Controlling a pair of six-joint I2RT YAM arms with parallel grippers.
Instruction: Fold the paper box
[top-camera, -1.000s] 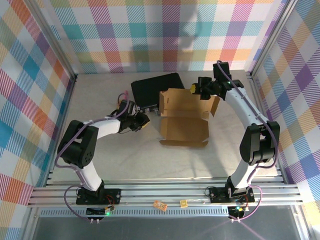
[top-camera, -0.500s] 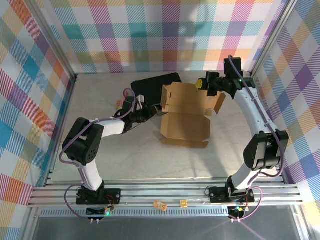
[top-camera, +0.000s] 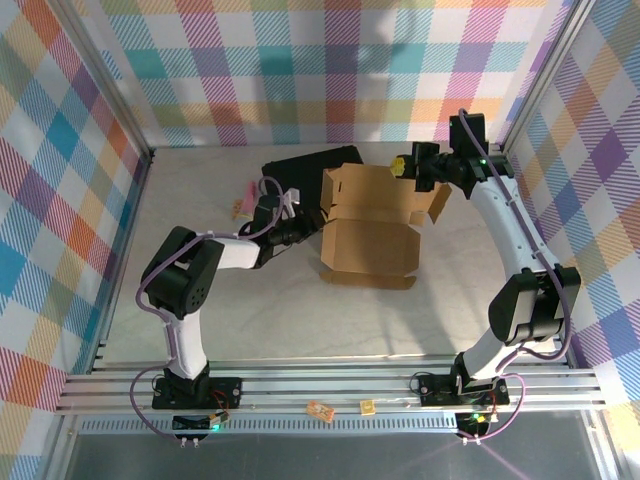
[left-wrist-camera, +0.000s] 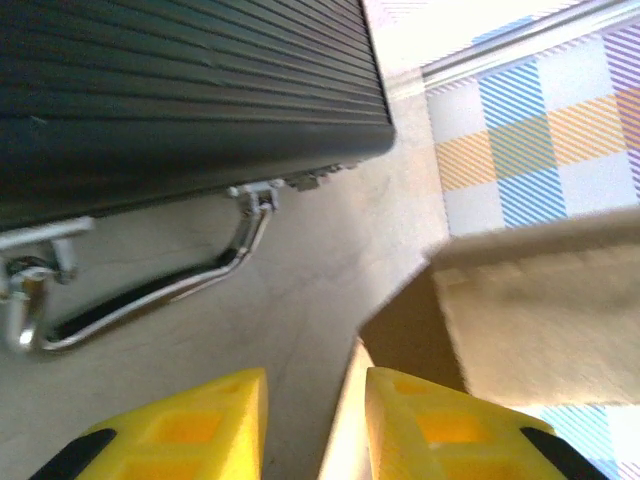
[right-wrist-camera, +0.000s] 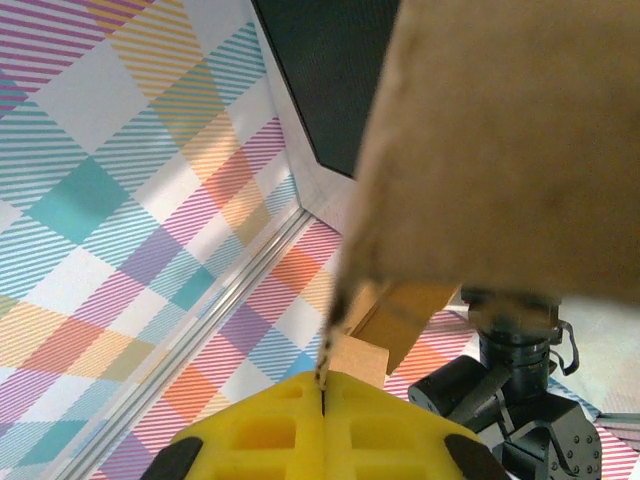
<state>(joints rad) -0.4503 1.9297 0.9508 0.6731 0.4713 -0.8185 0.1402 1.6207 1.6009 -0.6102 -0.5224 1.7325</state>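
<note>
Evidently the side walls are being raised. At the left, the left gripper (left-wrist-camera: 315, 395) sits low over the tabletop (top-camera: 250, 310) just near of the black case (top-camera: 305, 172), its fingers slightly parted with the left edge of the paper box (top-camera: 368, 245) in the gap, not clearly clamped. The box lies mid-tabletop, base flat, far panel standing. At the right, the right gripper (right-wrist-camera: 323, 395) is pinched closed on the far-right flap. The next move probably calls for the left gripper to take that edge and tip it upright.
</note>
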